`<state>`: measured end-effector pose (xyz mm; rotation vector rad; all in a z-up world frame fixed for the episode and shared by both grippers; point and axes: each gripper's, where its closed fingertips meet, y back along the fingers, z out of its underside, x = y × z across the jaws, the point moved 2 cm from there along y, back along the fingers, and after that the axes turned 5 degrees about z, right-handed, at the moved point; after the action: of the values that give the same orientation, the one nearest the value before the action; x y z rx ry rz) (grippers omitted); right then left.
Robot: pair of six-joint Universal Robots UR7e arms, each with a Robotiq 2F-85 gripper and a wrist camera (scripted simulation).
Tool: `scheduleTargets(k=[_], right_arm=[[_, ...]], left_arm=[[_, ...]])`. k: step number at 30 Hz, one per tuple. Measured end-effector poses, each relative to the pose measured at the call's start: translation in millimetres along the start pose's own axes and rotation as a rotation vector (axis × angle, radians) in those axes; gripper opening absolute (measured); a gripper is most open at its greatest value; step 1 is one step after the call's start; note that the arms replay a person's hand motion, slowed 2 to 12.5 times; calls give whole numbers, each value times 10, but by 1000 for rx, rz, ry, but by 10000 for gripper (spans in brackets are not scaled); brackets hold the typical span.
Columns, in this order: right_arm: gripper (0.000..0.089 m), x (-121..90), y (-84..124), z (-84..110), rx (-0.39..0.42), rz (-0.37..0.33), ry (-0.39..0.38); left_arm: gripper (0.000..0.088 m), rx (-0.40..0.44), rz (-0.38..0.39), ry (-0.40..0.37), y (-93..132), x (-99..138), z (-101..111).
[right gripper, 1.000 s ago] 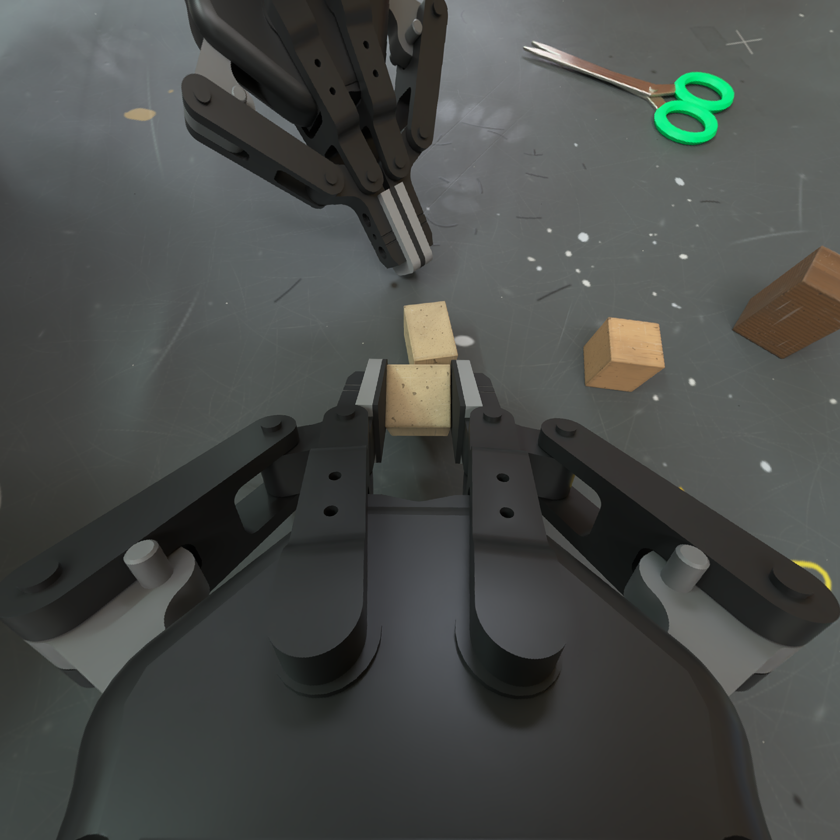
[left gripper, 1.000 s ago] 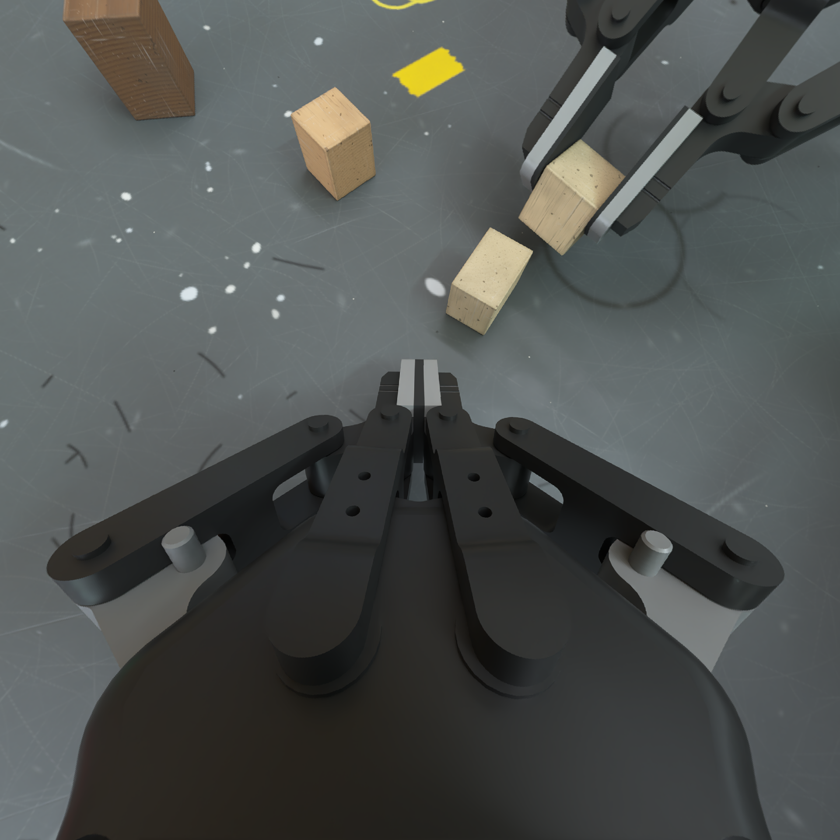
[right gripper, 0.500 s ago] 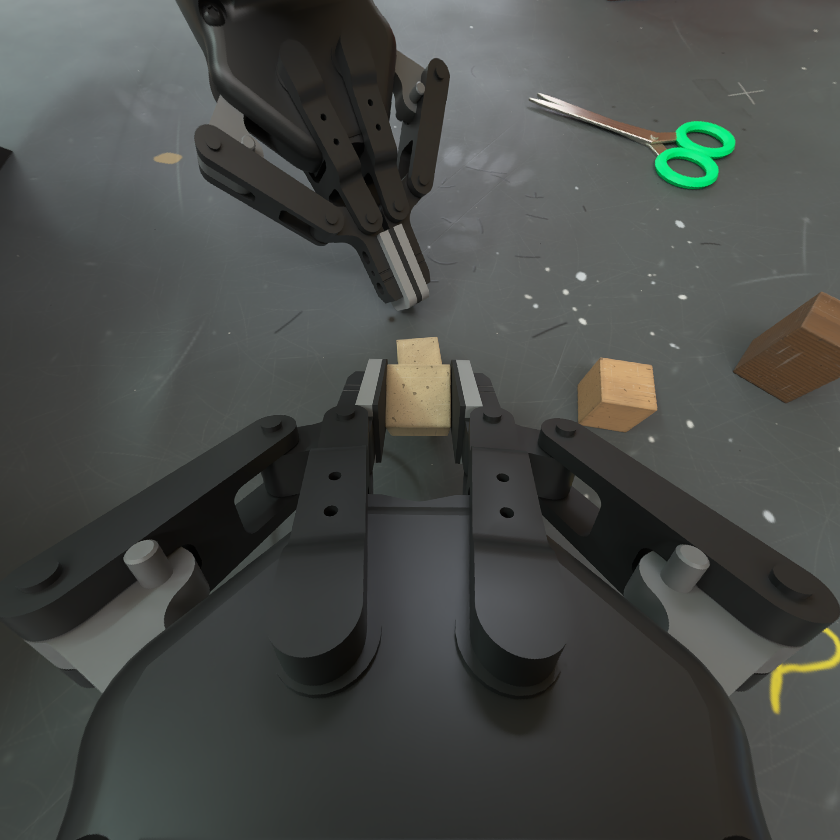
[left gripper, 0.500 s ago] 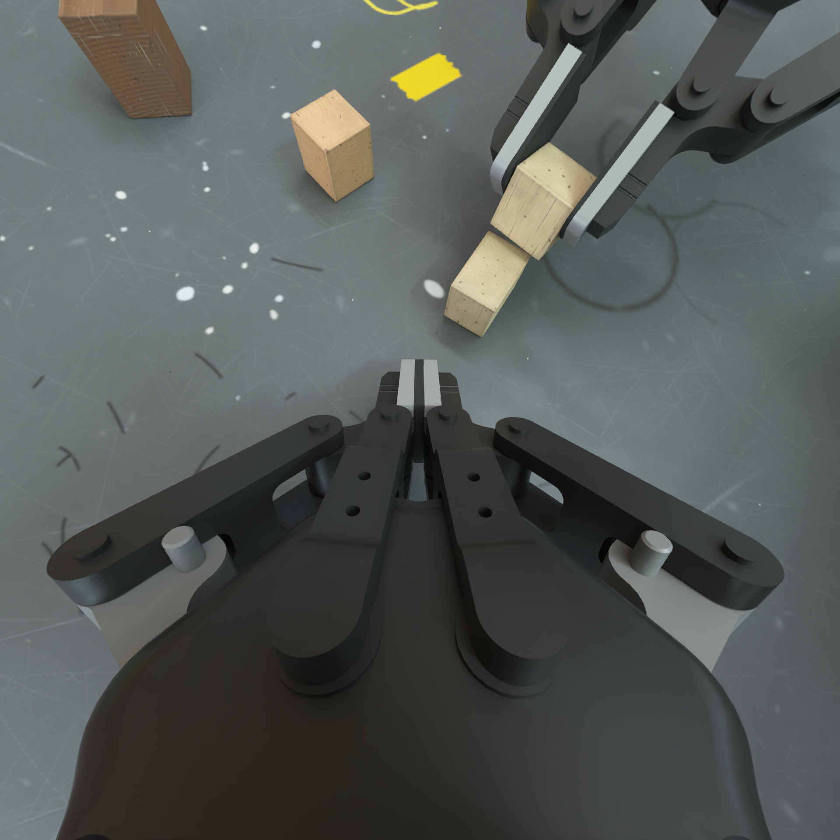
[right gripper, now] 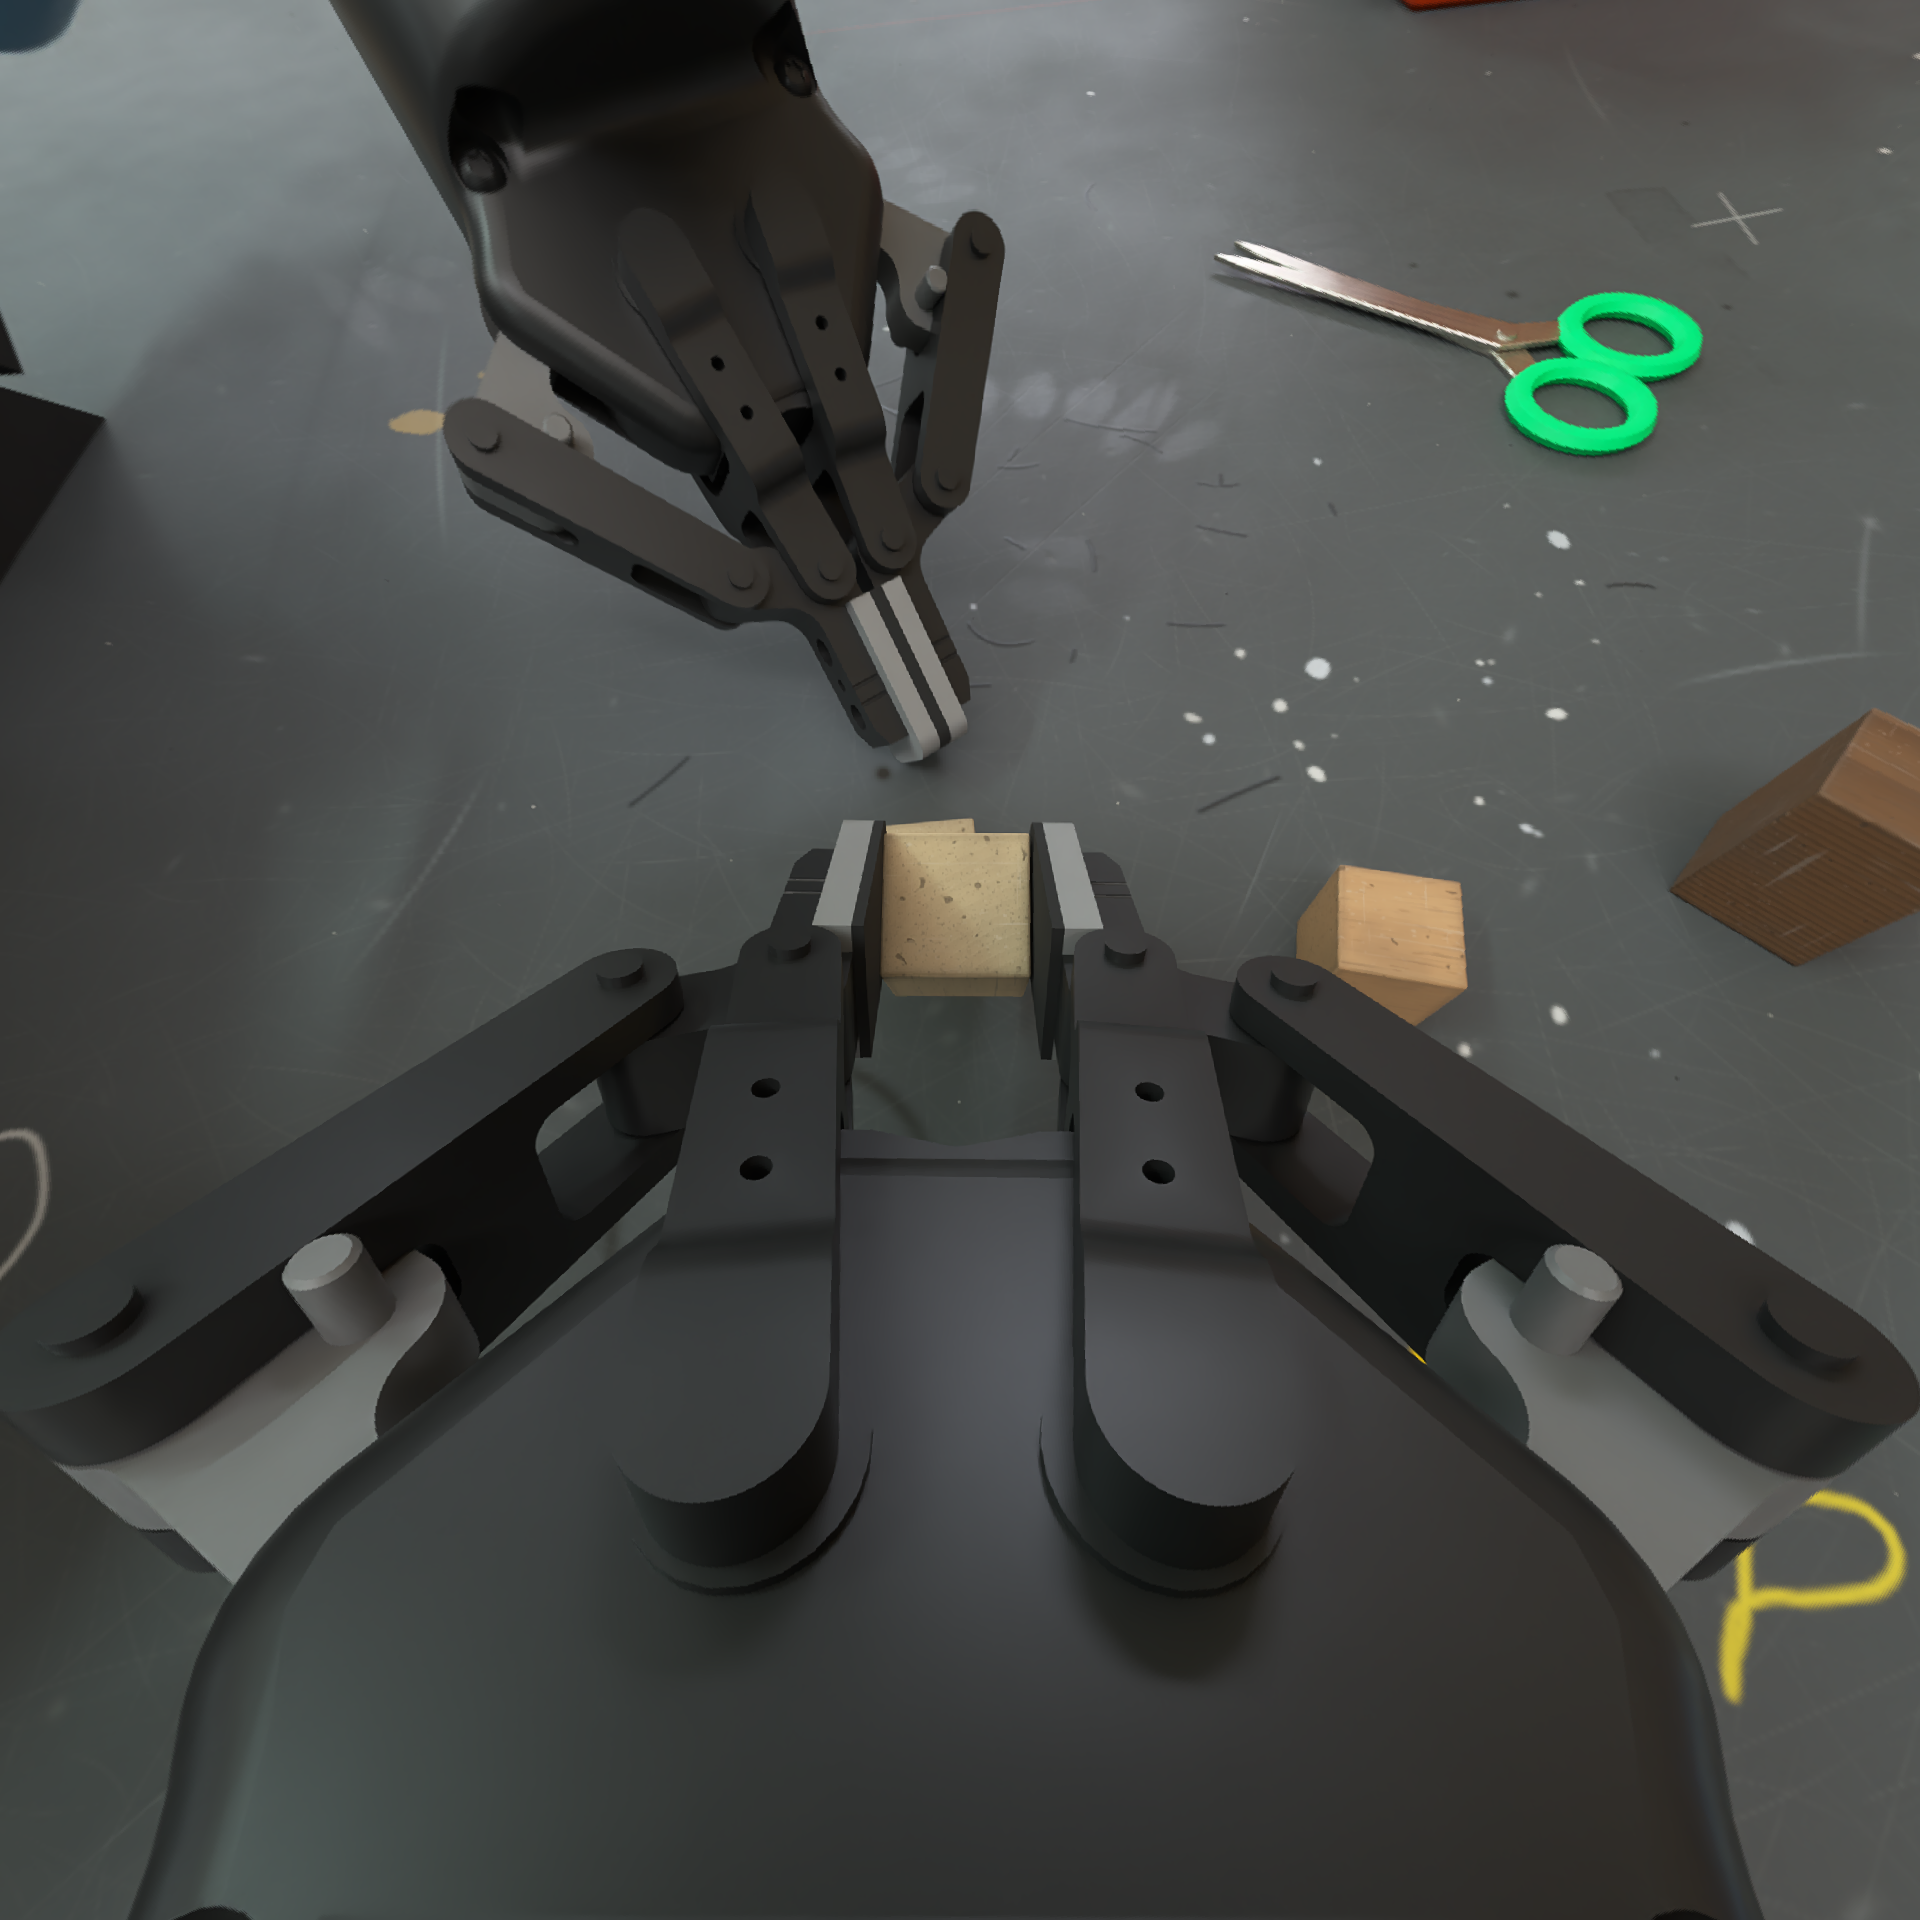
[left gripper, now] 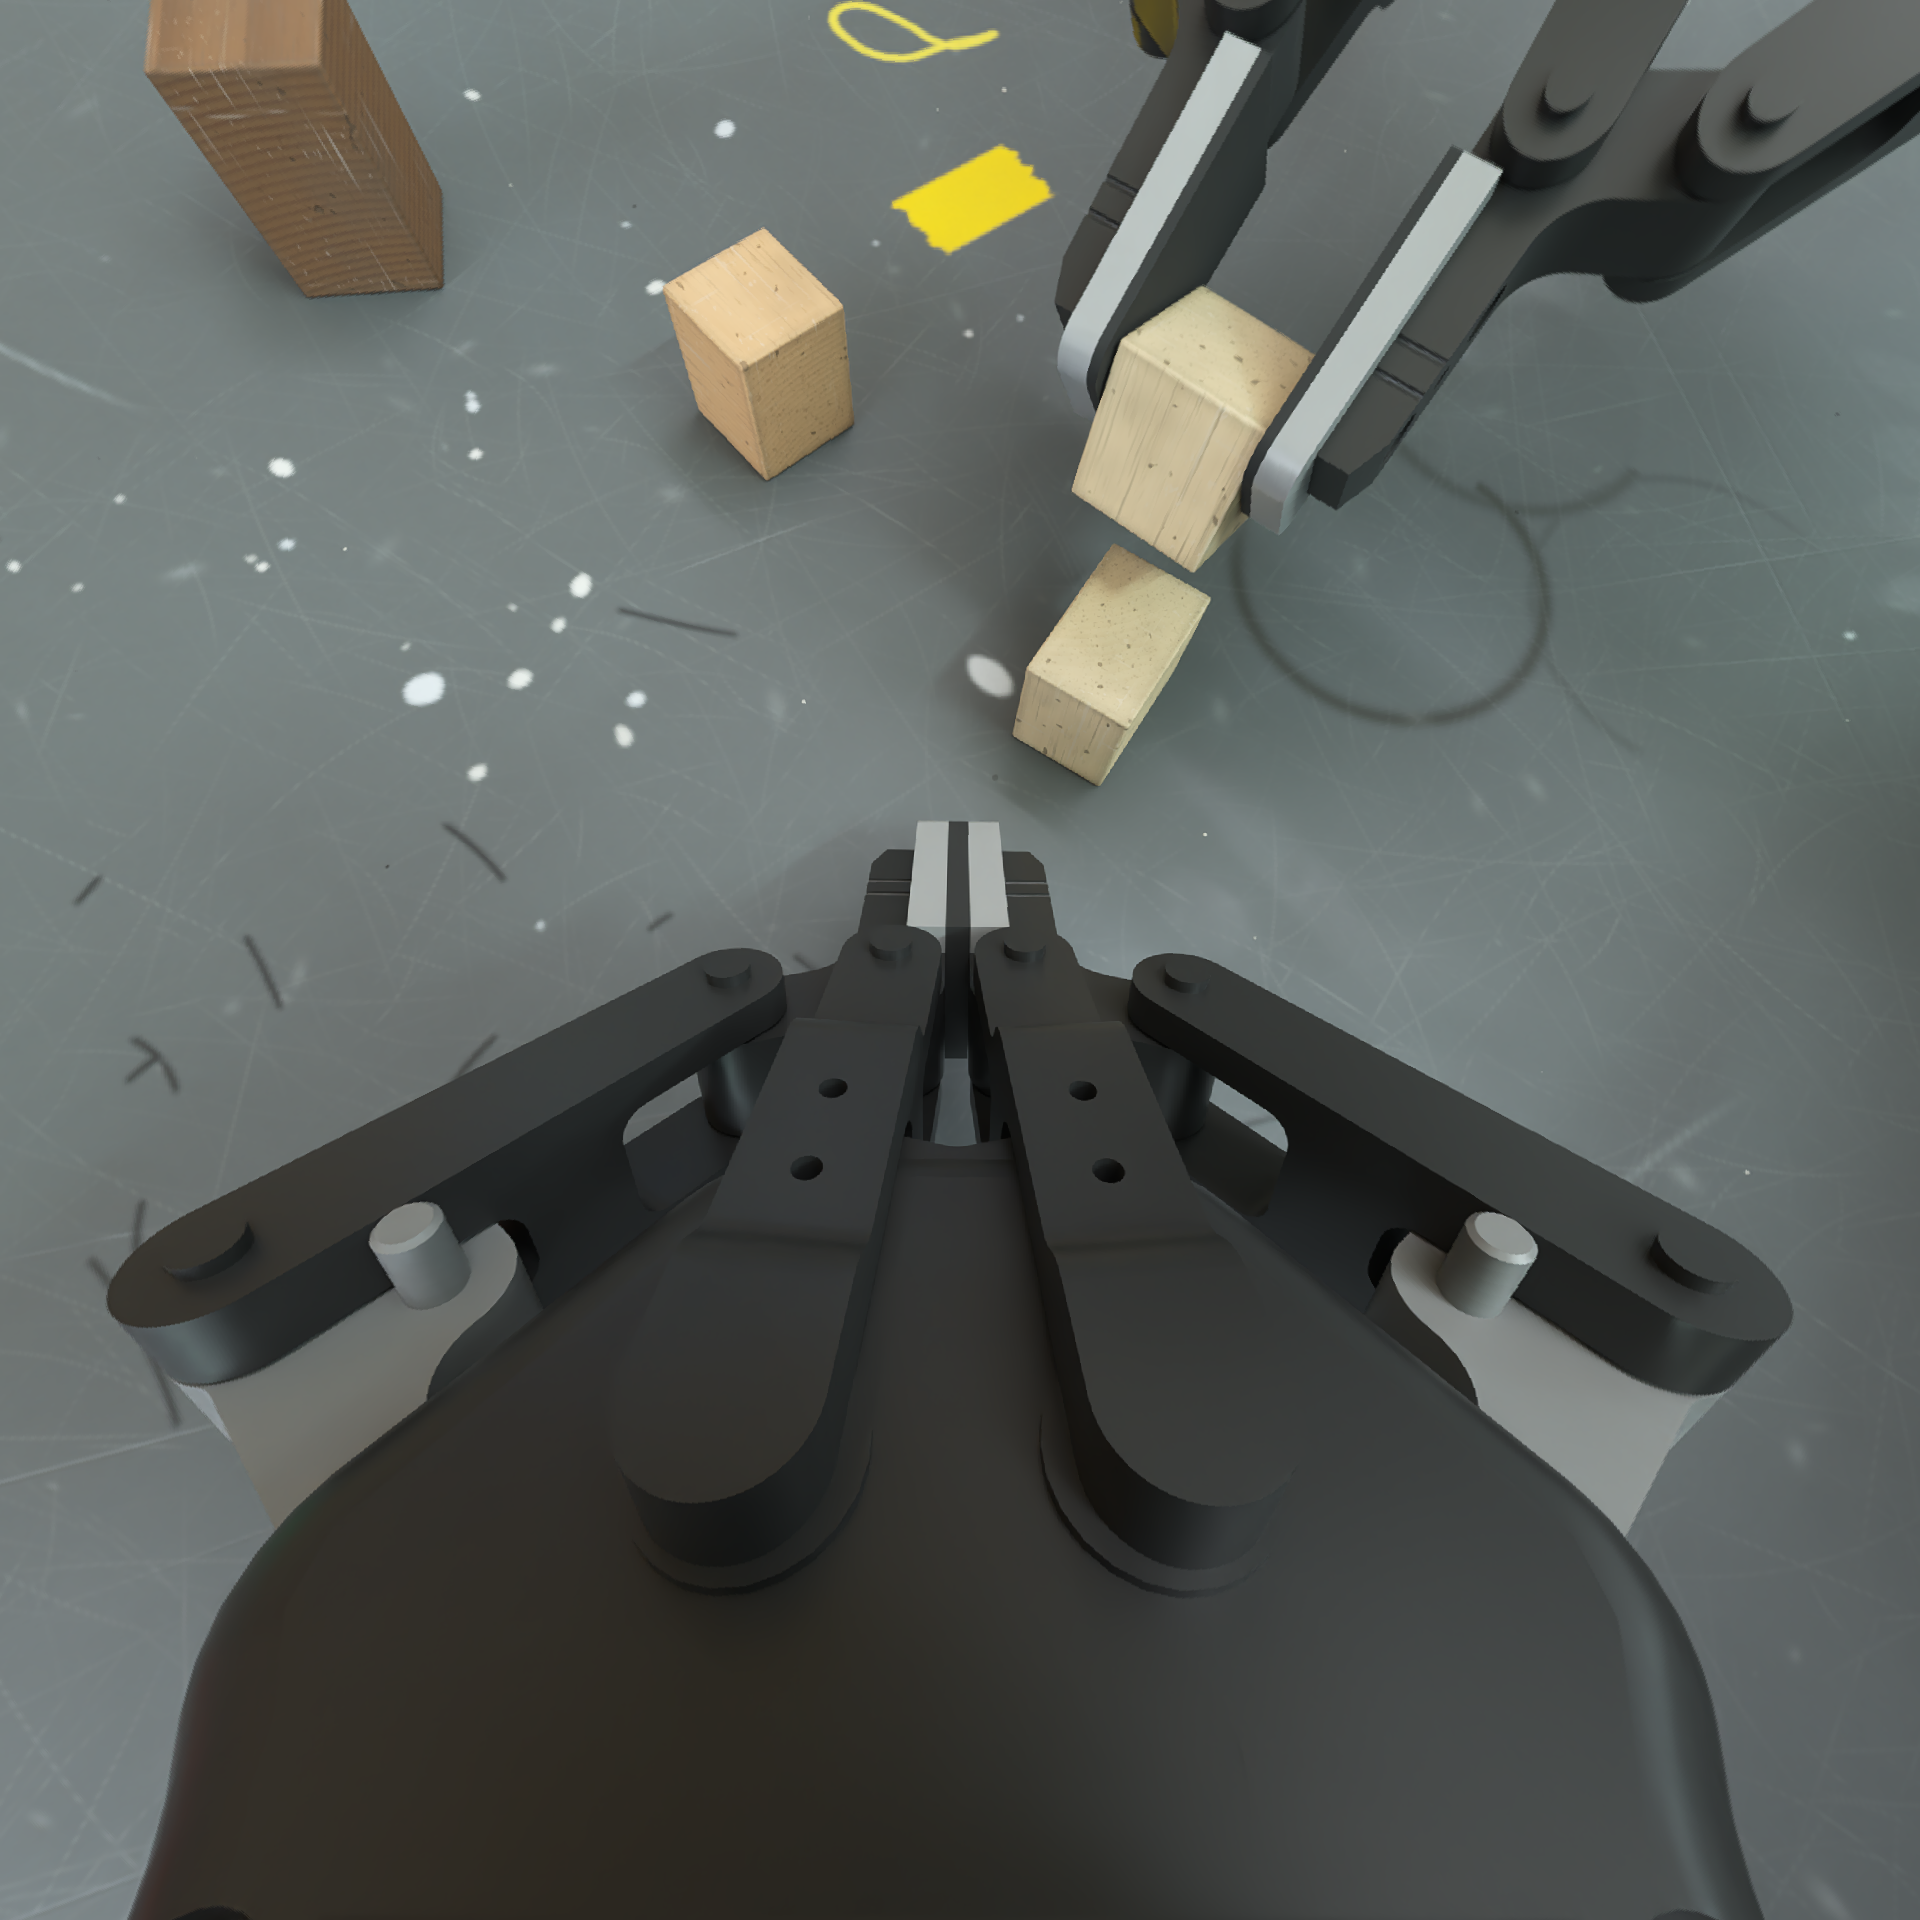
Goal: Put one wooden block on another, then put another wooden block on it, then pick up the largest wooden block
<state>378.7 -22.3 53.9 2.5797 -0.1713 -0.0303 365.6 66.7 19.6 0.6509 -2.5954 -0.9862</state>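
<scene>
My right gripper (right gripper: 956,878) is shut on a pale wooden cube (right gripper: 954,902), also seen in the left wrist view (left gripper: 1179,436), and holds it just above a second pale cube (left gripper: 1112,665) that lies on the grey table. In the right wrist view the lower cube (right gripper: 940,827) is almost hidden behind the held one. My left gripper (left gripper: 956,868) is shut and empty, low over the table just short of the lower cube. A tan block (left gripper: 764,353) stands to the left. The largest, dark brown block (left gripper: 301,156) stands at the far left.
Green-handled scissors (right gripper: 1527,348) lie at the back right in the right wrist view. A yellow tape piece (left gripper: 971,197) and yellow scribbles (left gripper: 909,36) mark the table. The tan block (right gripper: 1387,935) and brown block (right gripper: 1818,842) sit to the right of my right gripper.
My right gripper has carried the pale cube from beside the lower cube to above it. The left gripper has stayed shut and nearly still.
</scene>
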Motion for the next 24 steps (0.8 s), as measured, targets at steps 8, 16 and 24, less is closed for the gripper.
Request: scheduleTargets(k=[8,16,24], right_arm=[[243,4,3,-89,-12,-53,-6],[243,-2,-16,-129,-41,-69,27],[243,-27,-49,-77,-97,-89,67]], left_arm=[[0,-1,0,-3,-2,2,1],[0,1,5,2,-1,1,2],[0,0,-1,-5,-1,3,2]])
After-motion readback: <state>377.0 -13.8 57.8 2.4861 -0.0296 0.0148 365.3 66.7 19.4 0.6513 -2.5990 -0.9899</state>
